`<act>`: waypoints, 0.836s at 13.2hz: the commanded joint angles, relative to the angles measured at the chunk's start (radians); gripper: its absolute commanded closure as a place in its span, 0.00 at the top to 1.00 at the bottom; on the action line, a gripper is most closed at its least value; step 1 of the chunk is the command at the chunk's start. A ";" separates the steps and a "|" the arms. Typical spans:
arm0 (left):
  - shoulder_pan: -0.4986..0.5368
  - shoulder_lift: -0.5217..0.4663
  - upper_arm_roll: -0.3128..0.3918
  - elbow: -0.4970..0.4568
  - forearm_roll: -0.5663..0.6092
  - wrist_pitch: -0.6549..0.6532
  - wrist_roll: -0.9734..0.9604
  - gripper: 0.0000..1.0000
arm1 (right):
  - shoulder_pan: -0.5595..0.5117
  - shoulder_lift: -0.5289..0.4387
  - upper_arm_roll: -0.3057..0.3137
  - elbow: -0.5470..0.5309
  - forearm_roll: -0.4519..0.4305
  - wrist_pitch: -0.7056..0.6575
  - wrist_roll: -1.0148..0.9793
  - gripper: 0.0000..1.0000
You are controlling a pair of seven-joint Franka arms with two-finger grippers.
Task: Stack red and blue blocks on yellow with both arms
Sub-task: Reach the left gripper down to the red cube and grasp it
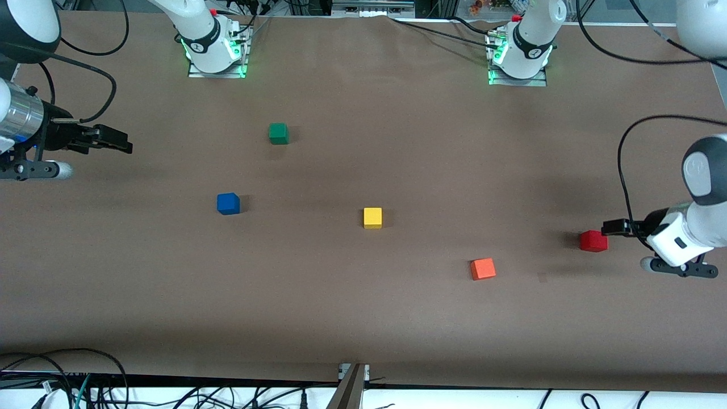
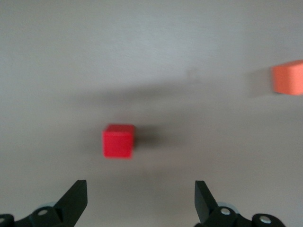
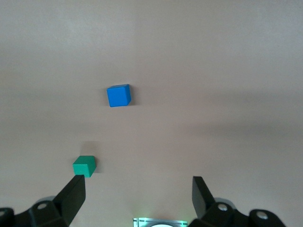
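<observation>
The red cube [image 1: 593, 241] sits near the left arm's end of the table. My left gripper [image 1: 612, 227] is open and empty, high above the table. In the left wrist view the red cube [image 2: 118, 141] lies ahead of the open left gripper [image 2: 139, 194], not between its fingers. The blue cube [image 1: 228, 203] sits toward the right arm's end. The yellow cube [image 1: 372, 217] sits mid-table. My right gripper [image 1: 116, 141] is open and empty, up over the right arm's end of the table. The right wrist view shows the blue cube [image 3: 118, 95] well ahead of the right gripper [image 3: 138, 187].
An orange cube [image 1: 483, 268] lies between the yellow and red cubes, nearer the front camera; it also shows in the left wrist view [image 2: 288, 77]. A green cube [image 1: 278, 133] lies near the right arm's base [image 1: 214, 54] and shows in the right wrist view [image 3: 84, 166].
</observation>
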 commanded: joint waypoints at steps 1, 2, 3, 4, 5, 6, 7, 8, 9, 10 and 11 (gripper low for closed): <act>0.050 0.061 -0.009 -0.058 0.007 0.143 0.073 1.00 | 0.001 -0.018 0.006 -0.019 0.001 0.013 0.006 1.00; 0.049 0.064 -0.009 -0.090 0.007 0.182 0.073 1.00 | 0.001 -0.018 0.006 -0.021 0.001 0.015 0.006 1.00; 0.046 0.074 -0.009 -0.115 0.011 0.219 0.072 1.00 | 0.001 -0.018 0.006 -0.021 0.003 0.015 0.006 1.00; 0.044 0.084 -0.009 -0.129 0.011 0.240 0.072 1.00 | 0.001 -0.018 0.006 -0.021 0.003 0.013 0.006 1.00; 0.044 0.089 -0.009 -0.145 0.011 0.256 0.072 1.00 | 0.001 -0.018 0.006 -0.021 0.003 0.013 0.006 1.00; 0.044 0.089 -0.010 -0.171 0.011 0.280 0.072 1.00 | 0.001 -0.018 0.006 -0.021 0.003 0.013 0.006 1.00; 0.044 0.087 -0.010 -0.191 0.014 0.300 0.073 1.00 | 0.001 -0.018 0.006 -0.021 0.003 0.013 0.006 1.00; 0.044 0.087 -0.010 -0.196 0.019 0.302 0.076 1.00 | 0.001 -0.018 0.006 -0.021 0.003 0.013 0.006 1.00; 0.044 0.089 -0.010 -0.198 0.019 0.302 0.088 1.00 | 0.001 -0.018 0.006 -0.021 0.003 0.013 0.006 1.00; 0.046 0.091 -0.010 -0.201 0.019 0.302 0.101 1.00 | 0.001 -0.018 0.006 -0.021 0.003 0.013 0.006 1.00; 0.046 0.094 -0.010 -0.208 0.019 0.305 0.101 1.00 | 0.001 -0.018 0.006 -0.021 0.004 0.013 0.006 1.00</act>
